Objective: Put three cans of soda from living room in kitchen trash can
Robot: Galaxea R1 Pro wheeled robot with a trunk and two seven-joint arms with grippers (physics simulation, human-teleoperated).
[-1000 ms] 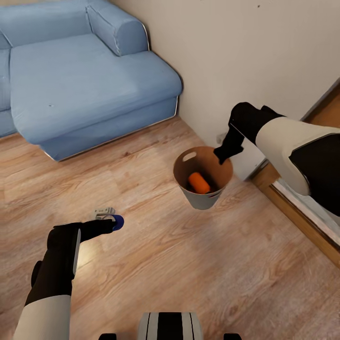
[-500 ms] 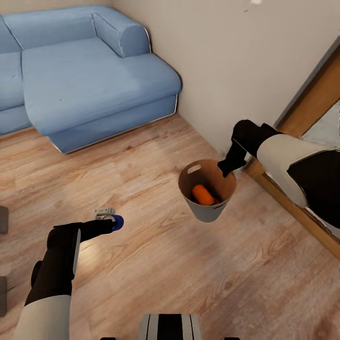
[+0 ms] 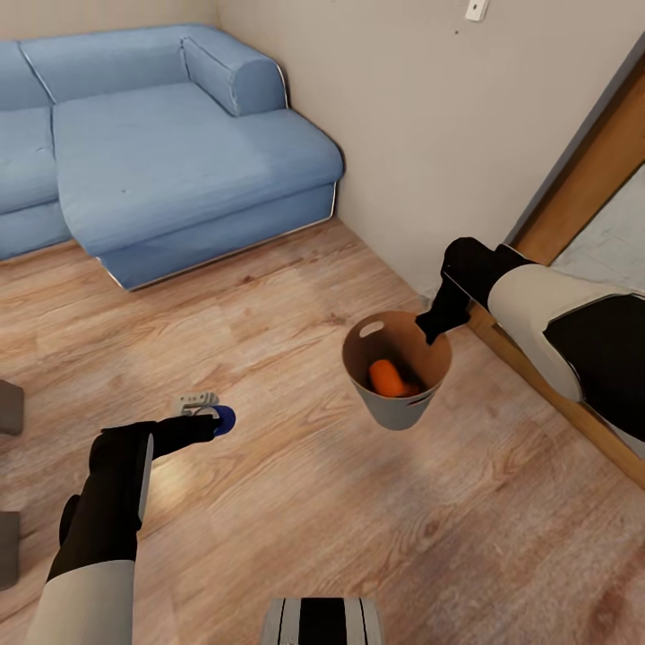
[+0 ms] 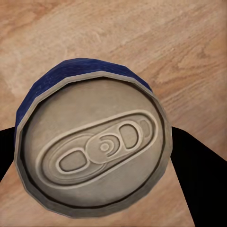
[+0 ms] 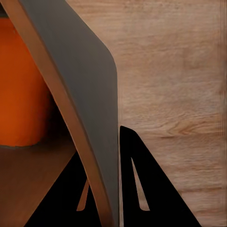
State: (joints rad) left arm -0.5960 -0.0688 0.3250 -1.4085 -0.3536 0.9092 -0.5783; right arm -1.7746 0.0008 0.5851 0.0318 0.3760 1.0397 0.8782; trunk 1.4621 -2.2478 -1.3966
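The right jaws (image 3: 432, 324) stay clamped on the tapered grey bin's (image 3: 399, 410) rim, a smooth orange can (image 3: 388, 377) inside; the left jaws (image 3: 211, 419) grip a blue, silver-topped can (image 4: 92, 149). The camera has turned: blue fabric sofa (image 3: 170, 152) shifted.

Blue sofa (image 3: 170, 161) against beige wall (image 3: 430, 125); wood-plank floor (image 3: 296, 502); wooden door frame (image 3: 591, 179) at right.

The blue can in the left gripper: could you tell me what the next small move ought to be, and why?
Probably swing the left gripper across until the blue can is over the trash can, then release. The right gripper holds the bin by its rim above the floor, mouth open, with the orange can already inside. The blue can is gripped well to the bin's left.
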